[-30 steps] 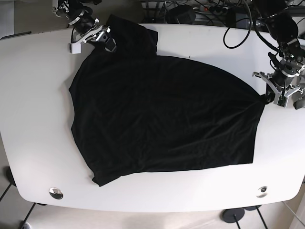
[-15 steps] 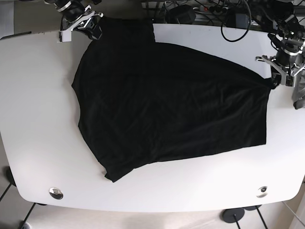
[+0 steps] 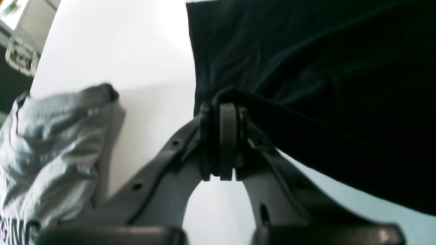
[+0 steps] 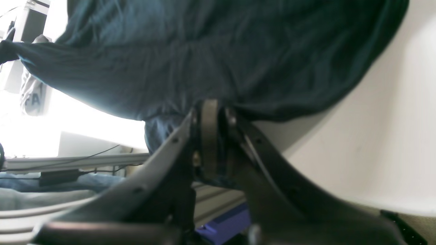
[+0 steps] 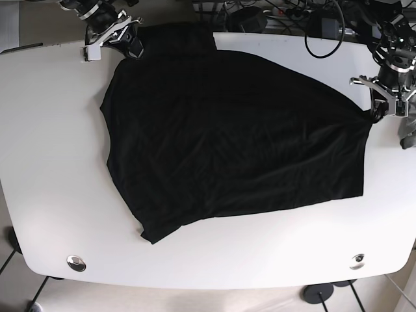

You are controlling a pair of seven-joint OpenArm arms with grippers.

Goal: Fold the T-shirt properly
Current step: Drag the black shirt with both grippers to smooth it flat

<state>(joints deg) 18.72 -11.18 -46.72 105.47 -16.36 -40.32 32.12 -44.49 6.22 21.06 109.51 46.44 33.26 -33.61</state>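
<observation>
Left gripper [image 5: 379,110] at the table's right edge in the base view: jaws pressed together on a pinch of the black T-shirt [image 5: 227,136], the cloth folded over the closed pads in the left wrist view [image 3: 223,102]. Right gripper [image 5: 133,44] at the far left corner of the table: likewise clamped on the shirt's edge, fabric bunched where the fingers meet [image 4: 209,109].

Shirt lies spread across the white table [image 5: 52,162], most of it flat, covering the middle and far side. The two held points are well apart, at opposite ends of the far edge. My reading: corners are gripped this way to pull the cloth taut and square it before any fold; the near hem runs crooked, one corner [image 5: 151,238] drooping toward the front edge, so flattening looks unfinished.

From the right wrist camera the fabric stretches away in a tight sheet, lifted off the table near the grip, which fits a tensioning pull.

Writing: a grey garment [image 3: 51,153] sits just beside the left gripper, off the shirt. It bears dark block letters, cut off at the frame edge; something like "ING" shows, not legible beyond that. No label or print seen on the black shirt itself.
</observation>
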